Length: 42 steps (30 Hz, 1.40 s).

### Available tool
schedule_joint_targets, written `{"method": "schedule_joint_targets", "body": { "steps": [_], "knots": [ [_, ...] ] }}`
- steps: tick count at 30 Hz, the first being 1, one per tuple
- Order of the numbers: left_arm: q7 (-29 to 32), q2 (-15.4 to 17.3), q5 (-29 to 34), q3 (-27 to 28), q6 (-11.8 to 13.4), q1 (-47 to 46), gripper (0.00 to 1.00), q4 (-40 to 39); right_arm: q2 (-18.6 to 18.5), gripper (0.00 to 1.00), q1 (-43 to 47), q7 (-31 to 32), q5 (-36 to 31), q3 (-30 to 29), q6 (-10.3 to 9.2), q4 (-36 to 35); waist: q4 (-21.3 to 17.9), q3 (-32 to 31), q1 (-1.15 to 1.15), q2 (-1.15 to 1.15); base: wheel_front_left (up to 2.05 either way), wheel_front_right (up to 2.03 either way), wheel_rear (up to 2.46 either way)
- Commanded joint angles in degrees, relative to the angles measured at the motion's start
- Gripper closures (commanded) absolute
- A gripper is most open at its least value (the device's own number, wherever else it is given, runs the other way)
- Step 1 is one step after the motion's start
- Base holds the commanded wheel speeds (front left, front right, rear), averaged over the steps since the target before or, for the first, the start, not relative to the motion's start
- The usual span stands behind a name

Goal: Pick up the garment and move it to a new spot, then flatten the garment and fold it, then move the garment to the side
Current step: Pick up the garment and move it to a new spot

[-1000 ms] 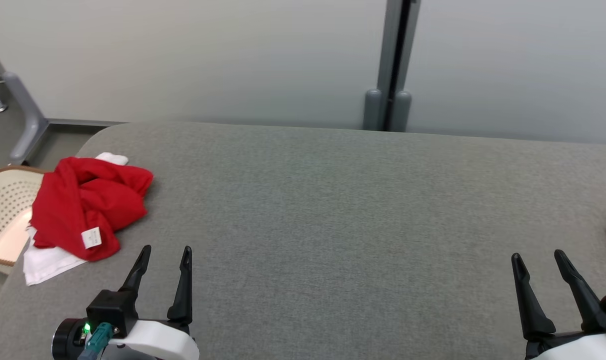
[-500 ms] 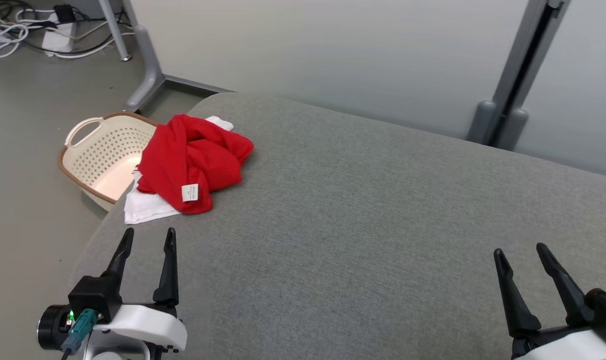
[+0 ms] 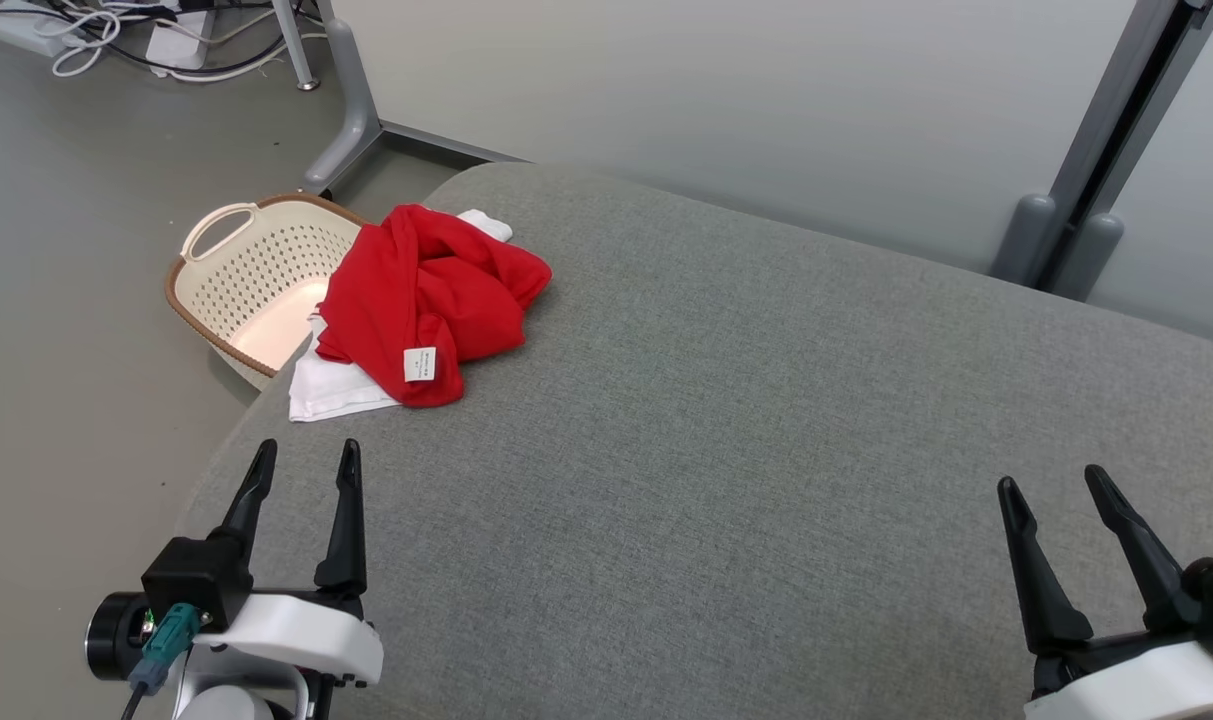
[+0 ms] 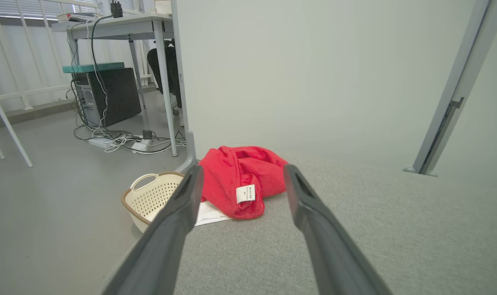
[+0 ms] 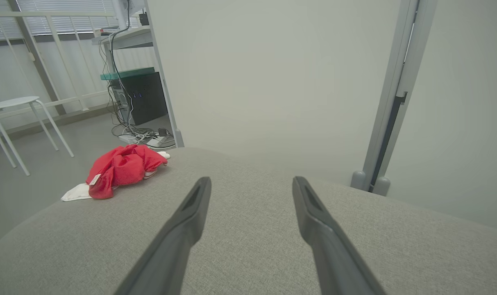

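Grey woven-fabric worktop (image 3: 766,400), rounded at the corners, set before a pale wall with a grey post (image 3: 1096,160) behind the far edge.

Item 1, garment (image 3: 436,290): bright red, soft cloth, bunched in a loose heap with deep folds and a rolled ridge along the top. Its cut cannot be told from the heap. Location: far left corner of the worktop, close to the edge, well apart from both pincers. Lies partly on item 3.

Item 2, label (image 3: 419,363): small, white, finely printed, facing out at the garment's near edge.

Item 3, white cloth (image 3: 331,392): flat, beneath the garment, showing at its near left side and as a small tip at the far side. One corner reaches the worktop edge.

Item 4, basket (image 3: 198,300): cream, perforated, brown rim, loop handle. Stands on the floor just beside that corner, lower than the garment.

Item 5, left pincer (image 3: 307,447): two dark fingers spread apart, empty, above the near left of the worktop. Its wrist view frames the garment between the fingers, farther off.

Item 6, right pincer (image 3: 1050,478): fingers likewise apart, empty, over the near right of the worktop, farther from the garment than item 5.

Item 7, floor (image 3: 66,420): grey, with cables (image 3: 86,30) beside a desk leg (image 3: 351,110) at the far left.
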Motion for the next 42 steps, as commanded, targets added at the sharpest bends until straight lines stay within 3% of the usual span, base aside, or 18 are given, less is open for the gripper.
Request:
{"method": "schedule_joint_targets", "body": {
  "steps": [1, 13, 20, 27, 28, 29, 30, 35, 42],
  "knots": [
    [-0.3, -0.1, -0.1, 0.0, -0.2, -1.5, 0.0, 0.2, -0.5, 0.0, -1.1, 0.3, 0.2, 0.0, 0.0, -0.5, -0.1, 0.7, 0.0, 0.0, 0.0, 0.0, 0.0],
    [-1.1, -4.1, -3.4, 2.1, -2.5, -13.4, 0.0, 9.4, -3.2, 0.0, -7.4, 3.5, -0.9, 0.2, 0.0, -4.8, -5.0, 12.7, 0.0, 0.0, 0.0, 0.0, 0.0],
    [-1.2, -3.9, -6.7, 6.0, -6.2, -27.5, 0.0, 27.2, -6.1, 0.0, -15.1, 4.2, -1.0, 1.6, 0.0, -6.4, -10.7, 23.8, 0.0, 0.0, 0.0, 0.0, 0.0],
    [0.8, -1.9, -10.5, 8.5, -9.6, -37.7, 0.0, 48.1, -6.6, 0.0, -19.4, 1.9, -0.1, 3.1, 0.0, -3.5, -14.0, 27.9, 0.0, 0.0, 0.0, 0.0, 0.0],
    [0.9, -1.6, -10.9, 8.9, -9.7, -38.5, 0.16, 49.9, -6.5, 0.0, -19.8, 1.4, 0.0, 3.4, 0.0, -3.2, -14.3, 28.0, 0.0, 0.0, 0.0, 0.0, 0.0],
    [0.8, -1.2, -10.9, 8.9, -9.9, -39.1, 0.81, 51.3, -6.6, 0.0, -20.2, 1.0, 0.0, 3.7, 0.0, -2.9, -14.6, 28.1, 0.0, 0.0, 0.0, 0.0, 0.0],
    [0.6, -0.9, -11.0, 9.0, -10.1, -39.5, 1.0, 52.6, -6.5, 0.0, -20.6, 0.3, 0.2, 3.9, 0.0, -2.6, -14.9, 28.1, 0.0, 0.0, 0.0, 0.0, 0.0],
    [-1.1, 0.8, -10.3, 10.0, -9.9, -39.5, 1.0, 53.5, -6.4, 0.0, -21.3, -2.9, 0.8, 4.3, 0.0, -0.1, -16.2, 26.7, 0.0, 0.0, 0.0, 0.0, 0.0],
    [-1.3, 1.4, -5.7, 15.0, -7.6, -32.0, 1.0, 38.2, -5.6, 0.0, -20.2, -5.8, 1.7, 4.1, 0.0, 3.7, -17.2, 22.4, 0.0, 0.0, 0.0, 0.0, 0.0]
  ]
}}
